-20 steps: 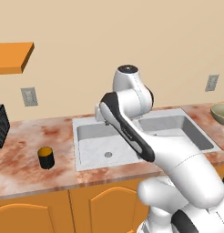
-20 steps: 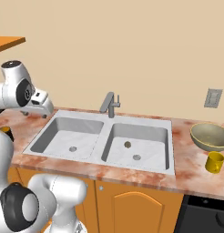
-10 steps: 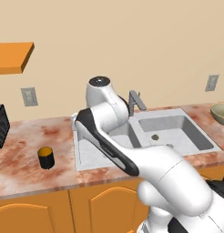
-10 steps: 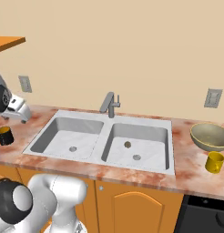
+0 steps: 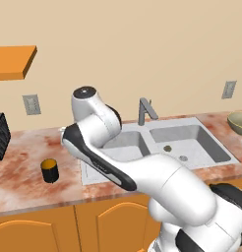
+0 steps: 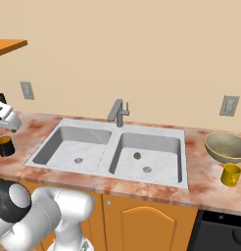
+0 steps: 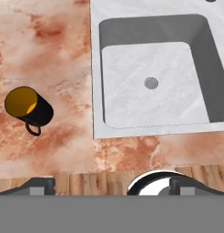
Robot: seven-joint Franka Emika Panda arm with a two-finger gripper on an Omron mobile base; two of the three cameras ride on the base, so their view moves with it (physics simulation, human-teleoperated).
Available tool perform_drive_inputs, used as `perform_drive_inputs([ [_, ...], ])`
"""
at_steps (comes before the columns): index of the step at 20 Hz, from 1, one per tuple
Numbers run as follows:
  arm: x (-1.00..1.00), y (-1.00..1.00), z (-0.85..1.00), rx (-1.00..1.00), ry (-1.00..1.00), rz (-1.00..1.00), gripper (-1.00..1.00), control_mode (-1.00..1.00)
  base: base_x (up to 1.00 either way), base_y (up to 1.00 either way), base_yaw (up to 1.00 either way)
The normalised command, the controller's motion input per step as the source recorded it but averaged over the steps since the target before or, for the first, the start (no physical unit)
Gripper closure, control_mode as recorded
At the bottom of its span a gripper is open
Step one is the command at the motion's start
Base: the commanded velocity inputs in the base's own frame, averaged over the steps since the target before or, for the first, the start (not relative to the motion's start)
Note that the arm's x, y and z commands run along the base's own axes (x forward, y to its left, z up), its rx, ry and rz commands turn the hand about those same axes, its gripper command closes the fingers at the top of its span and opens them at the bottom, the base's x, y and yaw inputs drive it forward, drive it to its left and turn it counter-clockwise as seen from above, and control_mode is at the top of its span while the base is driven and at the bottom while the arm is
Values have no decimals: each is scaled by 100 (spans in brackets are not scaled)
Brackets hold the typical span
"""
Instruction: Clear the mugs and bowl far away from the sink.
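The arm (image 5: 101,147) has swung left from over the sink (image 5: 162,145) toward the black mug (image 5: 49,170).

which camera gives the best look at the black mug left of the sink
The hand view: it looks down on the black mug, showing its yellow inside and handle. The left base view shows it small on the counter; the right base view shows it at the far left, below the end effector.

A black mug (image 7: 29,109) with a yellow-orange inside stands on red-brown marbled counter (image 7: 45,54). The sink (image 7: 155,77) is pale grey-white; the bowl (image 6: 226,146) olive-tan, beside a yellow mug (image 6: 230,174).
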Motion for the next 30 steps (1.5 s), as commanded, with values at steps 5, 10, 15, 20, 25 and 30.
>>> perform_drive_inputs([
  [5,0,73,-14,0,0,4,-100,-100,0,0,0],
  [10,0,72,-41,2,0,7,-100,-100,0,0,0],
  [15,6,26,-47,7,0,10,-100,-100,0,0,0],
  [20,32,1,-47,5,1,2,-100,-100,0,0,0],
  [25,34,7,-49,1,0,0,-100,-100,0,0,0],
  [30,13,35,-29,0,2,3,-100,-100,0,0,0],
])
